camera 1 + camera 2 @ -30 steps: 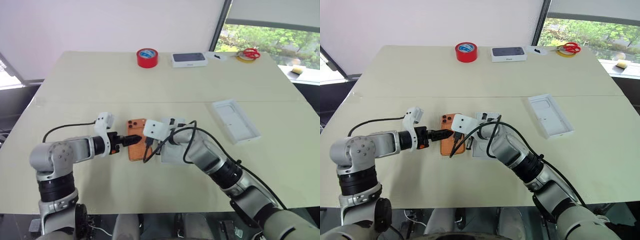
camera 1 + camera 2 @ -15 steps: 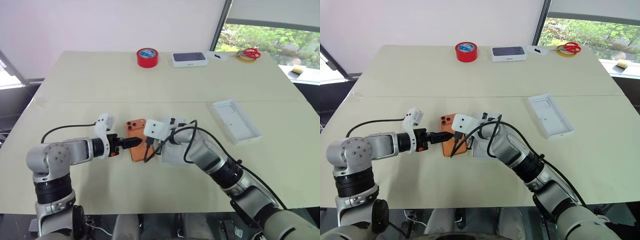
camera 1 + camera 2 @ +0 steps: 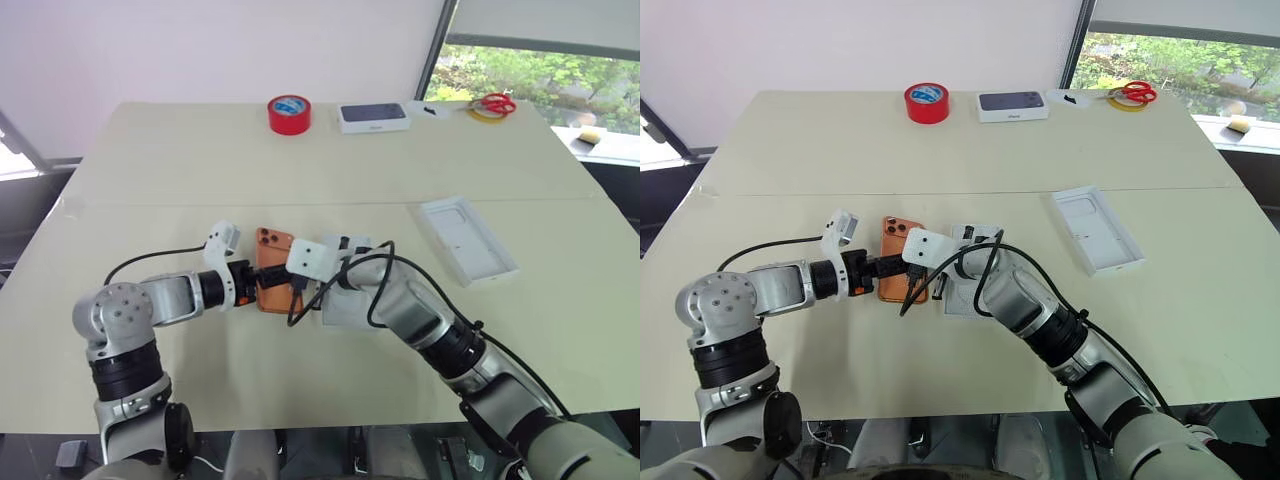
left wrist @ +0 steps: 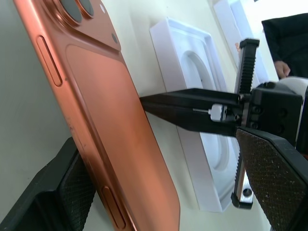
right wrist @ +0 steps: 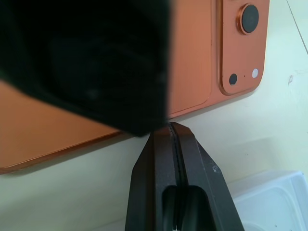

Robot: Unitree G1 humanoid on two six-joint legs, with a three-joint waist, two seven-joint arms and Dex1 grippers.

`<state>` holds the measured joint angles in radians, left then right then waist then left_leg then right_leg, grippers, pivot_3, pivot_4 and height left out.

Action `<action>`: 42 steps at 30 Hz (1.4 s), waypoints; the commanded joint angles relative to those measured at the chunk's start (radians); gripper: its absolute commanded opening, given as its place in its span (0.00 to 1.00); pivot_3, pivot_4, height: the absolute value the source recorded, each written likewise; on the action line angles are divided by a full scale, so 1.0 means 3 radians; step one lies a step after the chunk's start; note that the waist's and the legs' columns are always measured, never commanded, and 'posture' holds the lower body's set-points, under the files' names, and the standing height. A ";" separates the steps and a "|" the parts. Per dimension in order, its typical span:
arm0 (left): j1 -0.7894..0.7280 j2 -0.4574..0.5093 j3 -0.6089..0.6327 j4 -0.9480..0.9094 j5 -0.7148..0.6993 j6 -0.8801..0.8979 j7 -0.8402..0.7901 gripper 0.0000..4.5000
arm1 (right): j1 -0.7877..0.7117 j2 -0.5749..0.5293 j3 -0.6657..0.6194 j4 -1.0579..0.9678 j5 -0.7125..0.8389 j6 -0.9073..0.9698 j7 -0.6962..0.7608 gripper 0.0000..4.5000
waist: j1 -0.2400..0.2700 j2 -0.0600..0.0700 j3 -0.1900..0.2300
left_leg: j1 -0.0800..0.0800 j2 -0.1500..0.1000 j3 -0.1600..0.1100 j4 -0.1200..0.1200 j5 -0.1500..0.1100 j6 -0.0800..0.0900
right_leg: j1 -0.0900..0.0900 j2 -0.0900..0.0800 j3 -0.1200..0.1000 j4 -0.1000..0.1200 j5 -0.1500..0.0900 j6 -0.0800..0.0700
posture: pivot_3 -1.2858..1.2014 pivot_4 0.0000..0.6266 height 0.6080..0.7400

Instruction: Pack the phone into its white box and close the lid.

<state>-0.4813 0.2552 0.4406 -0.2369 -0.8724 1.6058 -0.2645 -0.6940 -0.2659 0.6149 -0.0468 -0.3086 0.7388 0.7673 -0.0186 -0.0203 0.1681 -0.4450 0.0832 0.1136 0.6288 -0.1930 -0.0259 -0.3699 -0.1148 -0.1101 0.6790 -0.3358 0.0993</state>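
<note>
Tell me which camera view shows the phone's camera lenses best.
The right wrist view: the phone lies flat-on there, its lens block unobstructed beside the shut right gripper. The left wrist view catches the lenses edge-on, cut off at the frame. In the head views they are small dots near the left gripper.

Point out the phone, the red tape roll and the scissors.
phone (image 3: 896,262): right eye view, on its orange back, below the lenses.
red tape roll (image 3: 926,103): right eye view, on the roll's top face.
scissors (image 3: 1134,92): right eye view, on the red handles.
</note>
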 commanded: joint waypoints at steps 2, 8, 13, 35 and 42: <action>-0.0058 0.0063 0.0038 -0.0027 -0.0084 0.0029 0.0023 0.99 | 0.0034 0.0032 0.0074 -0.0057 0.0036 0.0014 0.0062 0.00 | -0.0001 0.0000 0.0000 | 0.0000 0.0000 0.0000 0.0000 0.0000 0.0000 | 0.0000 0.0000 0.0000 0.0000 0.0000 0.0000 | 0.52 0.24 0.93; -0.0089 0.0121 0.0178 0.0101 0.0022 0.0028 0.0054 0.99 | 0.0035 0.0032 0.0074 -0.0057 0.0033 0.0016 0.0063 0.00 | -0.0002 0.0000 0.0000 | 0.0000 0.0000 0.0001 0.0000 0.0000 0.0000 | -0.0002 0.0000 0.0000 0.0000 0.0000 -0.0001 | 0.52 0.24 0.93; -0.0072 0.0108 0.0212 0.0143 -0.0001 0.0029 0.0076 0.94 | 0.0034 0.0037 0.0073 -0.0051 0.0033 0.0017 0.0059 0.00 | -0.0002 0.0000 0.0000 | 0.0000 0.0000 0.0000 -0.0001 0.0000 0.0000 | -0.0005 0.0000 0.0000 0.0000 -0.0001 -0.0001 | 0.52 0.24 0.93; -0.0159 -0.0024 0.0628 0.0405 -0.0316 0.0029 0.0334 0.10 | -0.0053 -0.0025 -0.0251 -0.0346 0.0151 0.0150 0.0063 0.00 | 0.0005 -0.0003 0.0005 | -0.0005 0.0001 0.0000 -0.0001 -0.0001 -0.0001 | -0.0007 -0.0001 0.0000 -0.0001 -0.0001 -0.0001 | 0.52 0.24 0.93; -0.0319 -0.0094 0.0822 0.0490 -0.0565 0.0029 0.0508 0.02 | 0.0115 -0.0284 -0.0862 -0.1106 0.0528 0.0293 0.0139 0.00 | 0.0022 -0.0007 0.0008 | -0.0017 0.0000 -0.0002 -0.0001 0.0000 0.0000 | -0.0014 0.0000 -0.0001 -0.0003 0.0000 -0.0001 | 0.52 0.24 0.93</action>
<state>-0.5463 0.2272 0.6593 -0.0761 -0.9934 1.6059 -0.1116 -0.6710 -0.3390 0.4049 -0.3162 -0.1780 0.8298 0.8096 -0.0121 -0.0224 0.1706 -0.4503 0.0832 0.1128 0.6286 -0.1932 -0.0260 -0.3737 -0.1149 -0.1108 0.6775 -0.3359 0.0990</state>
